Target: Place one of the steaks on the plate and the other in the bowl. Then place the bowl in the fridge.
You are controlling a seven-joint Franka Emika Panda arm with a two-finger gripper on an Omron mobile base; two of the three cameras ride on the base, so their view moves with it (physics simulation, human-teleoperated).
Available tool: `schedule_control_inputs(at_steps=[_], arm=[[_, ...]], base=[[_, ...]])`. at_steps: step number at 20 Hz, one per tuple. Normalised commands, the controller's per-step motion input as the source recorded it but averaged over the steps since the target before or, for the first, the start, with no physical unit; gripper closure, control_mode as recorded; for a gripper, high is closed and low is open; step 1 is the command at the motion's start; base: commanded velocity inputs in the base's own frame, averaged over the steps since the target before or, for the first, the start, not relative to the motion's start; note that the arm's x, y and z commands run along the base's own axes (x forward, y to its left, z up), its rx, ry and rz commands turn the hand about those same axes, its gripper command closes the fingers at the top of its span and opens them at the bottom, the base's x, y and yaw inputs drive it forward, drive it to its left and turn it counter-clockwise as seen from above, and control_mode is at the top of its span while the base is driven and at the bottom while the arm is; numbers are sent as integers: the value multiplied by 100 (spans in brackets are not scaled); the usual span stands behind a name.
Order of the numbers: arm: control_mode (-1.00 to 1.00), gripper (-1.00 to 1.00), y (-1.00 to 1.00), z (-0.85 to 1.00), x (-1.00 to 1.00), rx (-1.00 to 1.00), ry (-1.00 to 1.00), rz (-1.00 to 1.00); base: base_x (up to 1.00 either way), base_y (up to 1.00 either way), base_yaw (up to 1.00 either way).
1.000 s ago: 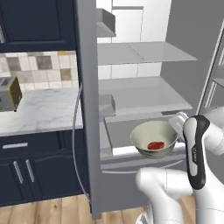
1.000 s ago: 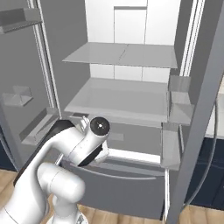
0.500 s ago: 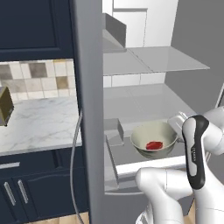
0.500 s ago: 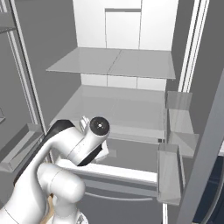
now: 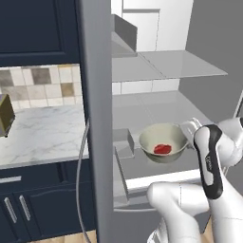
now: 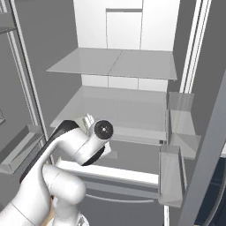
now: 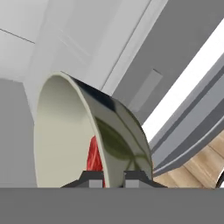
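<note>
Bowl [image 5: 163, 142] with steak [image 5: 162, 149] inside, held in open fridge [image 5: 156, 76], at 4 o'clock in left base view. Right base: arm before shelves. Hand view: gripper [image 7: 107, 179] clamped on bowl wall, steak [image 7: 93, 156] at 11 o'clock of fingertips.

Left base view: taken from behind arm, left side, facing fwd/down past fridge [image 5: 156, 71] door edge into the open interior; counter [image 5: 42, 133] seen at left. Right base view: taken from behind arm, right side, aimed straight at the same shelves [image 6: 114, 66], shared by both views. Hand view: taken very close along gripper [image 7: 107, 177], rolled sideways; bowl [image 7: 87, 135] rim seen at close range.
</note>
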Motion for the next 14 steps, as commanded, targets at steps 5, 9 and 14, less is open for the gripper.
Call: schedule_control_inputs(at_steps=[5, 9, 14], arm=[[-100, 100, 2, 28, 76, 28, 0, -25], [-100, 100, -18, 24, 96, 7, 18, -25], [-100, 100, -28, -15, 100, 5, 9, -24]], base=[[0, 0, 0], [0, 0, 0], [0, 0, 0]])
